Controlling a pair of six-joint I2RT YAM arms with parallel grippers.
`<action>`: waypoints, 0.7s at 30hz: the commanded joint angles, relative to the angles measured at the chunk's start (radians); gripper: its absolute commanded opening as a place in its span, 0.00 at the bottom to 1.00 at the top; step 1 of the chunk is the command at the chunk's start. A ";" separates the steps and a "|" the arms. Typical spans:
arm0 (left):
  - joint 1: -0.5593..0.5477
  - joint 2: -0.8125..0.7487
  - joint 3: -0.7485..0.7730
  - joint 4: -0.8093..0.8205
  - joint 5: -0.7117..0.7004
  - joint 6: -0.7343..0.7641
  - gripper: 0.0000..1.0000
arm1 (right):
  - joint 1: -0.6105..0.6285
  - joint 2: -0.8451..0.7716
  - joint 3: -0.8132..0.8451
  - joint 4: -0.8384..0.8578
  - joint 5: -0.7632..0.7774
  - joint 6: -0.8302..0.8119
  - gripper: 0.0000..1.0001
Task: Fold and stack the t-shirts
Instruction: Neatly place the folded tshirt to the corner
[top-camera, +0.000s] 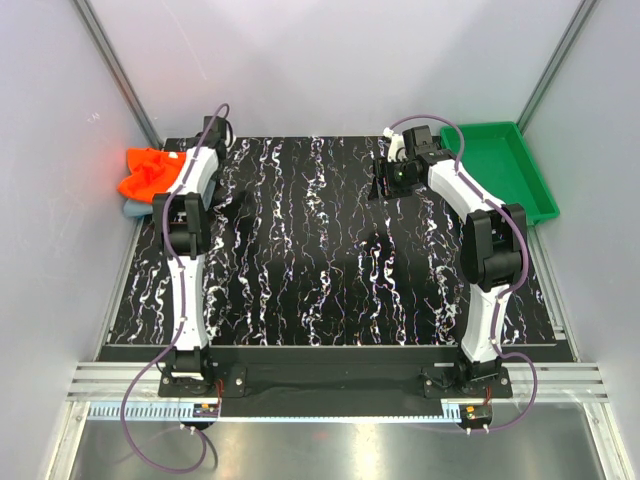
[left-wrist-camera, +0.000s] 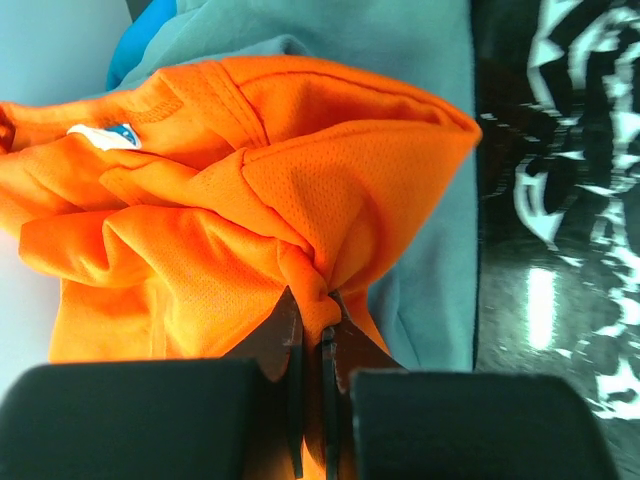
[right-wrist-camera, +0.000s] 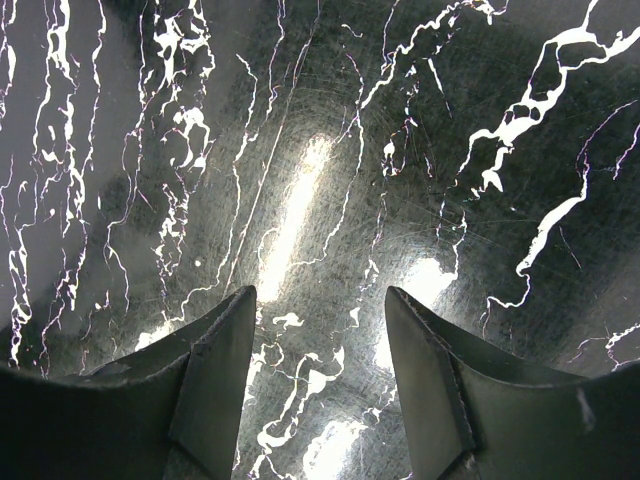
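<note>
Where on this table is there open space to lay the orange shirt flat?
The marbled mat is bare between the left arm and right arm, near edge to far edge, widest mid-table. The green tray at far right looks empty too. Crowded: the far left corner, where the orange shirt sits bunched on the grey-blue shirt, left fingers pinching it.

Bright, even overhead light fills the top view, sharp throughout, with faint soft shadows on the glossy marbled table (top-camera: 330, 250). The right wrist view shows strong white glare patches on that surface. The left wrist view shows the orange shirt (left-wrist-camera: 250, 200) crisply; its nearest edge blurs dark.
</note>
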 joint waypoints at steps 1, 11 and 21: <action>-0.051 -0.015 0.052 0.001 0.056 -0.007 0.00 | -0.001 -0.028 0.026 0.027 -0.014 0.005 0.62; -0.095 0.000 0.065 0.024 0.018 -0.017 0.02 | -0.001 -0.037 0.031 0.020 -0.005 -0.007 0.62; -0.065 -0.099 0.111 0.081 -0.072 -0.059 0.68 | -0.001 -0.043 0.023 0.008 0.002 -0.009 0.62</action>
